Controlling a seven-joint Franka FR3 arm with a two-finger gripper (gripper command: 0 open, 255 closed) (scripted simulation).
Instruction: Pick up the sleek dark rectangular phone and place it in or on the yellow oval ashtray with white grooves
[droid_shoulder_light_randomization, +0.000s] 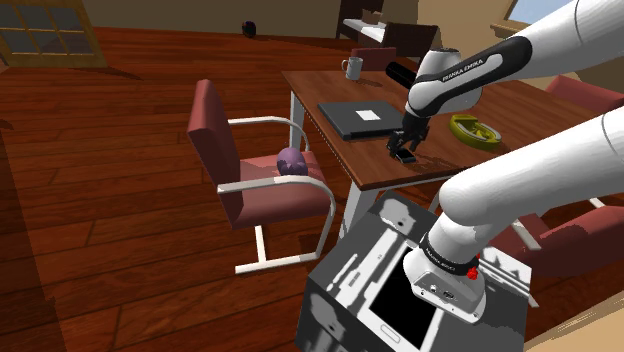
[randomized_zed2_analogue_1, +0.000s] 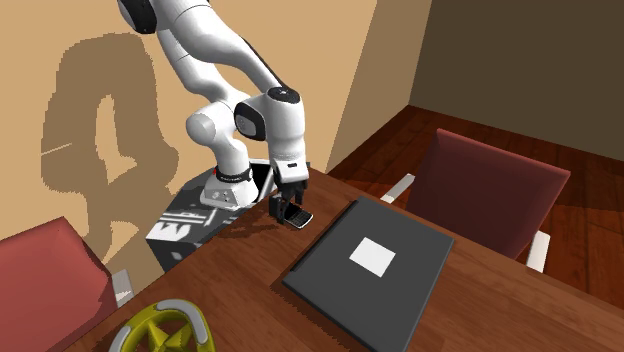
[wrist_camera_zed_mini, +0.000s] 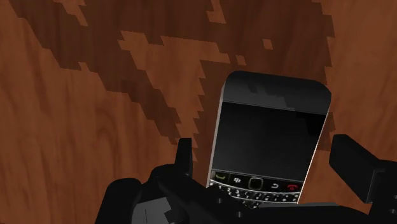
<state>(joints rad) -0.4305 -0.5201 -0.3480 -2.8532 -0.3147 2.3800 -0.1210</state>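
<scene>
Wrist view: jaws parted astride black keypad phone (wrist_camera_zed_mini: 273, 121)

Flat on desk (randomized_zed2_analogue_1: 500, 300), untouched. Lower squarely, pinch long edges mid-body, lift level. Then carry to yellow ashtray (droid_shoulder_light_randomization: 474, 130), three o'clock from phone in shoulder view.

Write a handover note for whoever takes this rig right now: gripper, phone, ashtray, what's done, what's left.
Gripper: open, low over the table, fingers either side of the phone, not touching it.
Phone: flat on the table, near the edge by the stand.
Ashtray: on the same table, apart from the phone.
Done: gripper lined up over the phone.
Left: close on the phone, lift, carry to the ashtray, release.
</scene>
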